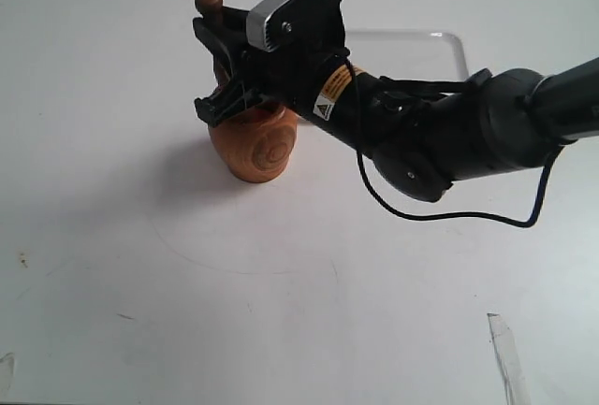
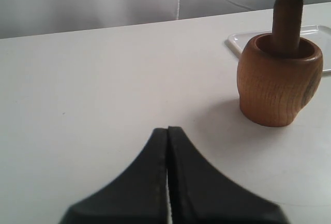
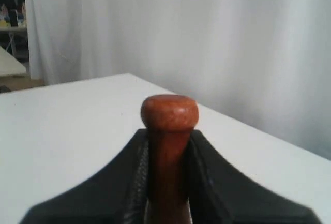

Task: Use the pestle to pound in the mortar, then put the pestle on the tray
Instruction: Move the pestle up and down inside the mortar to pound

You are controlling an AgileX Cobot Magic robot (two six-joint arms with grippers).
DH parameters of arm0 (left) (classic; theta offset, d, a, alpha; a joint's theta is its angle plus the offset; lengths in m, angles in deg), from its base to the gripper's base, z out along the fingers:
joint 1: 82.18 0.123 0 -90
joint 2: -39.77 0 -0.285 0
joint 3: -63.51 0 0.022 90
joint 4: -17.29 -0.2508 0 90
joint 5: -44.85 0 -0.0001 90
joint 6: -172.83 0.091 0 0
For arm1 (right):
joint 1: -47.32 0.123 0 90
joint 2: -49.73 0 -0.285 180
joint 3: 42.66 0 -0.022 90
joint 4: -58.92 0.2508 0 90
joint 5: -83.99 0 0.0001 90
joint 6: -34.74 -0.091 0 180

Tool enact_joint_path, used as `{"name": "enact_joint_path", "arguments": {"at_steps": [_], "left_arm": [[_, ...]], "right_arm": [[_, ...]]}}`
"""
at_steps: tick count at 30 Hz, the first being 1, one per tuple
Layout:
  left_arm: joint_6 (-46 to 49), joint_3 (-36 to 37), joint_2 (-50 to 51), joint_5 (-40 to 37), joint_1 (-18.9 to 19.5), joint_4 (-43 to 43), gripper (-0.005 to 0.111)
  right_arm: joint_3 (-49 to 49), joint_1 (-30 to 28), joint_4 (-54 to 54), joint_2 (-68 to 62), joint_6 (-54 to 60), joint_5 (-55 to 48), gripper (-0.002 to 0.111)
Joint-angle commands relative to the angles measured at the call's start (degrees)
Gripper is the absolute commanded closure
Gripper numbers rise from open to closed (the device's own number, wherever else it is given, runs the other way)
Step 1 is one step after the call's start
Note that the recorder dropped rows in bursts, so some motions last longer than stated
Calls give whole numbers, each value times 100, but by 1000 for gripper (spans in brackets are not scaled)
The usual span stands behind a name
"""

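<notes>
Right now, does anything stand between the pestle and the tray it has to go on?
Only the mortar does. The pestle, clamped in the right tool, stands inside the mortar, so only the mortar's wall must be cleared; the tray lies just beyond it.

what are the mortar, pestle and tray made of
The mortar looks like turned wood: orange-brown, with fine grain lines down its side and a soft satin sheen. The pestle is a darker reddish-brown wood, smooth, with faint mottling on its knob. The tray is white and smooth with a thin raised rim. It is probably plastic, though glazed ceramic cannot be ruled out.
</notes>
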State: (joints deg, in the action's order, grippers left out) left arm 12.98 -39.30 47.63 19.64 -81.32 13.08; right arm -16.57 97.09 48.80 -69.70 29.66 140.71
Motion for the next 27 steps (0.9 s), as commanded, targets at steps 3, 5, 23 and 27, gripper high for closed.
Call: {"name": "enact_joint_path", "arguments": {"at_steps": [3,5,23,27], "left_arm": [[-47,3,-7,17,-44,42,107],[-47,3,-7,17,-44,42,107],[-47,3,-7,17,-44,42,107],[-47,3,-7,17,-44,42,107]], "right_arm": [[-32,4,-16,-268,200,-473,108],[-32,4,15,-416,200,-460,108],[-32,-242,173,-263,-106,521,108],[-32,-242,128,-886,-378,521,108]]}}
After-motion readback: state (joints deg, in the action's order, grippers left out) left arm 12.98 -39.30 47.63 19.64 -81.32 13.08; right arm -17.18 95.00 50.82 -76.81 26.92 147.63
